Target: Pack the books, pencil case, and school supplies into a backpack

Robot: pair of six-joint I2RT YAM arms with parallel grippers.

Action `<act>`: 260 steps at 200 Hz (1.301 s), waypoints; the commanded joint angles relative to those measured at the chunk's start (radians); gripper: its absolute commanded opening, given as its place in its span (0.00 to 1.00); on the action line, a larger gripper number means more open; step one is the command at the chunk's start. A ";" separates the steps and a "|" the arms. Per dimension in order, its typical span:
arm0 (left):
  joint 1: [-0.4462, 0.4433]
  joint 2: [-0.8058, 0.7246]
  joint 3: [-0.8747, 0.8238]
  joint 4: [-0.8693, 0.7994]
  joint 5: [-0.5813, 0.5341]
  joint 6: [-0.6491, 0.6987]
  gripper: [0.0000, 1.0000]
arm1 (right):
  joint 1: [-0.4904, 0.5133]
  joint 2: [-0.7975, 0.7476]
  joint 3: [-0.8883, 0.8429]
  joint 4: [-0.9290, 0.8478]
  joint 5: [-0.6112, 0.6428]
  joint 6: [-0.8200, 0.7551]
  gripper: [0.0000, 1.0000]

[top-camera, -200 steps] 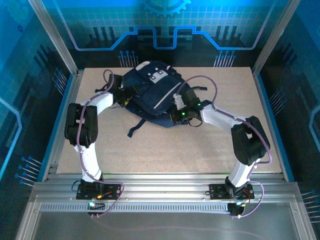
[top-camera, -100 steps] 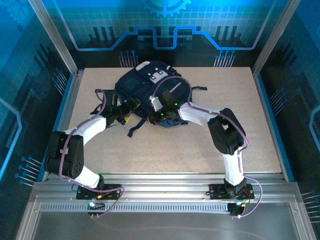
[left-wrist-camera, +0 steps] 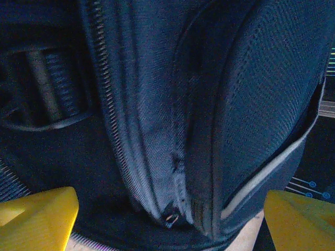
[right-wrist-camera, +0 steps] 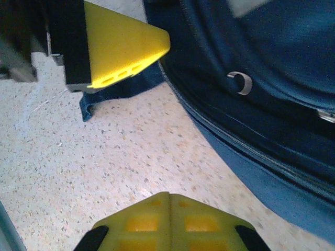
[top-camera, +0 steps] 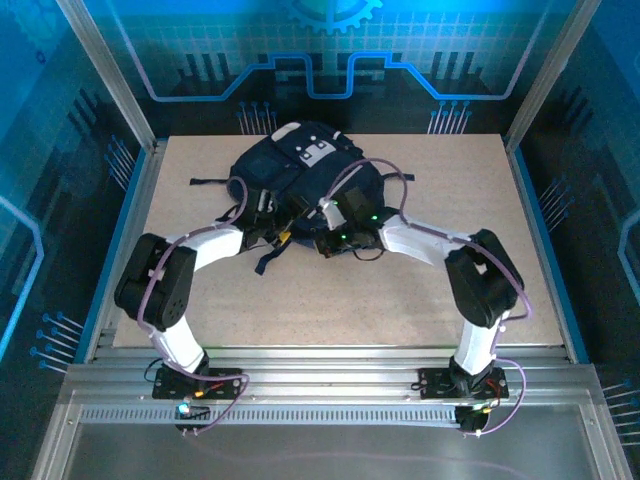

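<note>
backpack (left-wrist-camera: 157,104) just ahead of left pincer (left-wrist-camera: 168,222)

Navy backpack lying flat on the far half of the bench, upper middle of the frame

The backpack (top-camera: 290,170) is dark navy fabric, front side up. There's a white-grey patch (top-camera: 316,152) near its top end, one black strap (top-camera: 207,182) poking out to the left, and another strap (top-camera: 266,260) trailing off its lower edge onto the bench (top-camera: 400,300). Up close in the left wrist view, a zipper (left-wrist-camera: 107,104) runs down the side to a small metal pull (left-wrist-camera: 170,218) at the bottom, with a pale stripe (left-wrist-camera: 261,180) along the front panel.
</note>
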 commanded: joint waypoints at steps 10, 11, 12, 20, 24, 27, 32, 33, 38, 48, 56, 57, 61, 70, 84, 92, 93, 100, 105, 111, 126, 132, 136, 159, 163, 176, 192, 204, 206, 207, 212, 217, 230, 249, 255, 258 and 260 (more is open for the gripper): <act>-0.005 0.073 0.034 0.064 -0.050 -0.043 0.91 | -0.056 -0.129 -0.034 -0.073 0.061 -0.038 0.00; -0.005 0.074 0.034 0.064 -0.051 -0.044 0.91 | -0.057 -0.129 -0.034 -0.075 0.063 -0.041 0.01; -0.005 0.075 0.035 0.065 -0.052 -0.044 0.91 | -0.059 -0.131 -0.034 -0.078 0.066 -0.044 0.03; -0.006 0.085 0.041 0.065 -0.060 -0.043 0.91 | -0.072 -0.139 -0.028 -0.092 0.082 -0.068 0.19; -0.006 0.089 0.045 0.065 -0.061 -0.044 0.91 | -0.080 -0.139 -0.025 -0.093 0.085 -0.080 0.27; -0.006 0.093 0.047 0.065 -0.060 -0.044 0.91 | -0.086 -0.137 -0.022 -0.094 0.086 -0.089 0.32; -0.006 0.095 0.051 0.065 -0.059 -0.043 0.91 | -0.096 -0.133 -0.015 -0.094 0.080 -0.102 0.37; -0.006 0.095 0.052 0.064 -0.059 -0.042 0.91 | -0.098 -0.131 -0.014 -0.095 0.079 -0.104 0.38; -0.006 0.095 0.055 0.063 -0.058 -0.039 0.91 | -0.110 -0.122 -0.005 -0.095 0.067 -0.114 0.41; -0.006 0.092 0.056 0.061 -0.058 -0.038 0.91 | -0.125 -0.103 0.018 -0.093 0.048 -0.130 0.41; -0.006 0.086 0.056 0.059 -0.055 -0.036 0.91 | -0.133 -0.084 0.037 -0.090 0.031 -0.142 0.42; -0.006 0.084 0.057 0.059 -0.055 -0.035 0.91 | -0.133 -0.081 0.039 -0.090 0.029 -0.144 0.42; -0.006 0.080 0.057 0.056 -0.054 -0.033 0.91 | -0.135 -0.070 0.050 -0.090 0.019 -0.151 0.43; -0.007 0.069 0.060 0.041 -0.053 -0.028 0.92 | -0.135 -0.047 0.070 -0.089 0.008 -0.165 0.46; -0.009 0.046 0.061 0.023 -0.055 -0.020 0.93 | -0.134 -0.005 0.099 -0.086 -0.023 -0.175 0.49; -0.009 0.036 0.059 0.014 -0.058 -0.017 0.93 | -0.131 0.019 0.116 -0.081 -0.036 -0.184 0.50; -0.009 0.034 0.059 0.014 -0.059 -0.016 0.93 | -0.131 0.021 0.117 -0.080 -0.037 -0.185 0.50; -0.008 0.030 0.059 0.006 -0.063 -0.011 0.93 | -0.127 0.041 0.127 -0.074 -0.032 -0.193 0.50; -0.008 0.027 0.059 0.003 -0.065 -0.009 0.93 | -0.123 0.055 0.136 -0.072 -0.028 -0.201 0.50; -0.008 0.027 0.060 -0.004 -0.067 -0.007 0.93 | -0.121 0.072 0.148 -0.072 -0.021 -0.212 0.50; -0.006 0.030 0.066 -0.008 -0.065 -0.006 0.93 | -0.117 0.110 0.182 -0.073 -0.010 -0.238 0.50; -0.006 0.031 0.070 -0.011 -0.063 -0.007 0.93 | -0.118 0.126 0.196 -0.077 -0.007 -0.246 0.51; -0.006 0.031 0.072 -0.011 -0.062 -0.007 0.93 | -0.117 0.137 0.208 -0.080 0.000 -0.251 0.51; -0.003 0.029 0.090 -0.026 -0.059 0.002 0.93 | -0.112 0.192 0.262 -0.108 -0.011 -0.271 0.56; -0.003 0.029 0.092 -0.029 -0.058 0.005 0.93 | -0.109 0.199 0.265 -0.108 -0.013 -0.273 0.57; 0.000 0.026 0.102 -0.046 -0.057 0.012 0.94 | -0.092 0.222 0.278 -0.108 -0.010 -0.292 0.64; 0.008 0.021 0.103 -0.051 -0.053 0.008 0.94 | -0.060 0.257 0.301 -0.128 0.064 -0.321 0.68; 0.009 0.016 0.106 -0.053 -0.049 0.005 0.94 | -0.043 0.283 0.311 -0.139 0.119 -0.335 0.69; 0.010 0.015 0.106 -0.052 -0.048 0.004 0.94 | -0.041 0.286 0.313 -0.142 0.126 -0.334 0.69; 0.010 0.015 0.107 -0.052 -0.047 0.003 0.94 | -0.040 0.288 0.314 -0.144 0.129 -0.333 0.69; 0.011 0.012 0.108 -0.054 -0.044 0.002 0.94 | -0.039 0.292 0.316 -0.148 0.132 -0.331 0.69; 0.012 0.010 0.111 -0.055 -0.044 0.001 0.94 | -0.041 0.291 0.314 -0.147 0.128 -0.323 0.69; 0.012 0.007 0.123 -0.059 -0.039 0.001 0.93 | -0.051 0.270 0.293 -0.133 0.089 -0.292 0.69; 0.012 0.015 0.148 -0.054 -0.008 -0.012 0.87 | -0.083 0.200 0.216 -0.058 -0.061 -0.212 0.69; 0.010 0.020 0.151 -0.046 0.000 -0.024 0.85 | -0.095 0.176 0.188 -0.023 -0.120 -0.186 0.68; 0.009 0.021 0.152 -0.040 0.003 -0.033 0.84 | -0.101 0.166 0.173 -0.011 -0.141 -0.176 0.68; 0.009 0.023 0.152 -0.034 0.006 -0.038 0.83 | -0.105 0.158 0.166 -0.003 -0.155 -0.170 0.68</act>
